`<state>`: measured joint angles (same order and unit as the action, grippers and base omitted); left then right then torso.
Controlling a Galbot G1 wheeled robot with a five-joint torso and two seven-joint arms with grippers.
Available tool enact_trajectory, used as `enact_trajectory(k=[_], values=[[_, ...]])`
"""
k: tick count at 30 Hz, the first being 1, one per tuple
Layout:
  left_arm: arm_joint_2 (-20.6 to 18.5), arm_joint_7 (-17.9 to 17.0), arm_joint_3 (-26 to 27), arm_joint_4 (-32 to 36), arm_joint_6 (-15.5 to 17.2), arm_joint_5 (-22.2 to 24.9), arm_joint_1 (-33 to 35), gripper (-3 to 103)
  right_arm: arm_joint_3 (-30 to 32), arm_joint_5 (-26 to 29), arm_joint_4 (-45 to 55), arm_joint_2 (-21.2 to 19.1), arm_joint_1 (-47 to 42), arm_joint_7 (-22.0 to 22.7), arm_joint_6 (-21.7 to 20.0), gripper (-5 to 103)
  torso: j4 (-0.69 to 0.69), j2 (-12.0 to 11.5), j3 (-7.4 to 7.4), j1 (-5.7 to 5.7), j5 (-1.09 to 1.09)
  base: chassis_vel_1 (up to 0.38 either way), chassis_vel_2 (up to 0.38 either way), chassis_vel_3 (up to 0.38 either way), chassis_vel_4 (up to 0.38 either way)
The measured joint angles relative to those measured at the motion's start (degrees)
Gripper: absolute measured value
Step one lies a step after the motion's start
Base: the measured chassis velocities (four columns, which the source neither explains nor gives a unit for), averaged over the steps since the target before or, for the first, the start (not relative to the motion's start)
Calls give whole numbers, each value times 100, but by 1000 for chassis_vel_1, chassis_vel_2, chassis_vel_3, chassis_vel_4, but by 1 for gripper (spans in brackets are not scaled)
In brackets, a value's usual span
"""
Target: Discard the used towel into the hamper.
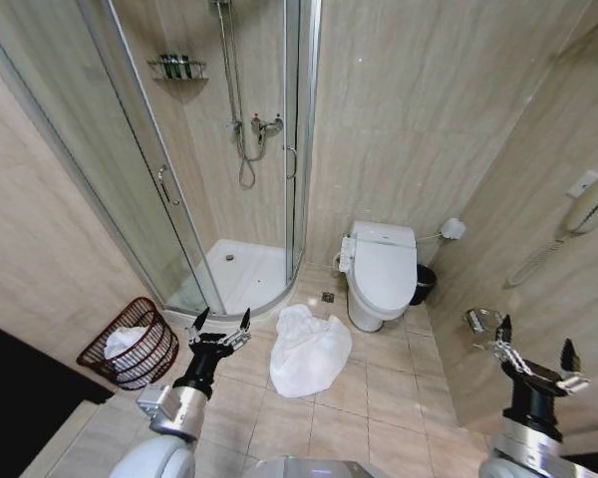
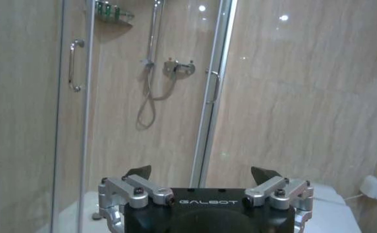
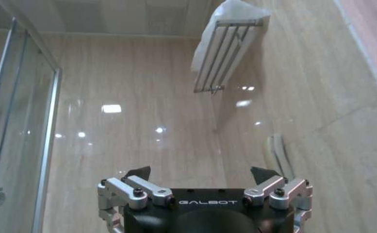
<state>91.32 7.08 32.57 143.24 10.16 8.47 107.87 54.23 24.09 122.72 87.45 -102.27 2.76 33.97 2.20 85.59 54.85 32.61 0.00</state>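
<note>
Both claws are wide open and hold nothing. Left claw [image 1: 219, 326] waits at lower left, between the hamper [image 1: 132, 345] and the white towel [image 1: 309, 350] lying mid-floor. Right claw [image 1: 536, 355] sits idle, lower right.

Woven-slat hamper [image 1: 132, 346], soft cloth towel [image 1: 309, 351] — glossy tiles [image 1: 379, 383]

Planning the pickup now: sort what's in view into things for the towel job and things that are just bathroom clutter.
For the job:
towel, crumpled on the floor
hamper, white cloth already inside
left gripper, open, between hamper and towel
right gripper, open, off to the right

Just there:
toilet
shower stall
small black bin
wall towel rack
</note>
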Motion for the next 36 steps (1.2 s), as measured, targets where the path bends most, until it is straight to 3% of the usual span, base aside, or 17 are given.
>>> enact_trajectory(k=[14,24,36], values=[[0,0,0,0,0,0,2,100,-19,24,-237,-11,38,-1,117,100,1,-555,-301,-269,0,26,31,32,29],[0,0,0,0,0,0,2,100,-27,1,-593,-37,56,-8,147,100,0,-776,-415,-373,-2,0,0,0,0],[1,0,0,0,0,0,2,100,-284,-236,-2709,-287,456,-173,109,100,0,-1185,-633,-562,2,0,0,0,0]])
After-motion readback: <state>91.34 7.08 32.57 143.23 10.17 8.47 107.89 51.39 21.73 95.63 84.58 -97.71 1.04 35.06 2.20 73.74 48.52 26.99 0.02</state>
